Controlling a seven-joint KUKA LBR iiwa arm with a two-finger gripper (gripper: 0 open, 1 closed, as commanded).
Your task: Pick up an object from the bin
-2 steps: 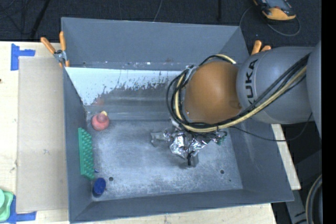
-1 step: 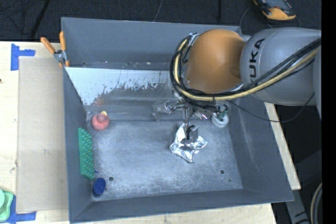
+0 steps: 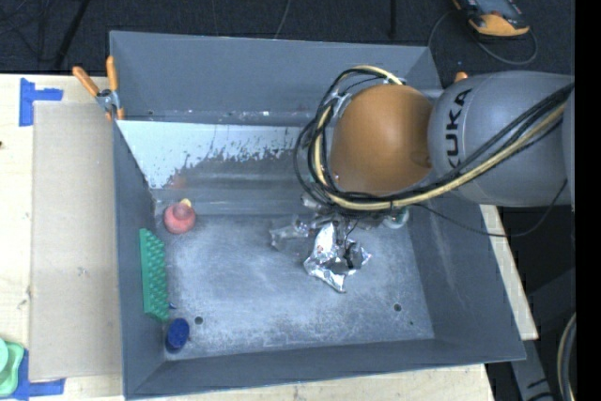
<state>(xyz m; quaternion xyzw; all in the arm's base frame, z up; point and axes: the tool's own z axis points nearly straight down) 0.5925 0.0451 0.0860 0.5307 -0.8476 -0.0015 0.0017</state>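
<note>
Gripper [image 3: 334, 238], beneath the arm's orange cover [image 3: 380, 141] right of centre in the bin [image 3: 244, 300], meets a crumpled silver foil wad [image 3: 329, 269] extending toward frame bottom. Jaw state cannot be told.

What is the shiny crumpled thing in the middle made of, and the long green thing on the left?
The crumpled thing looks like thin metal foil: silvery, creased, with bright glints on its folds. The green strip looks like matte plastic or rubber, with a bumpy, ridged face; I cannot tell which.
</note>
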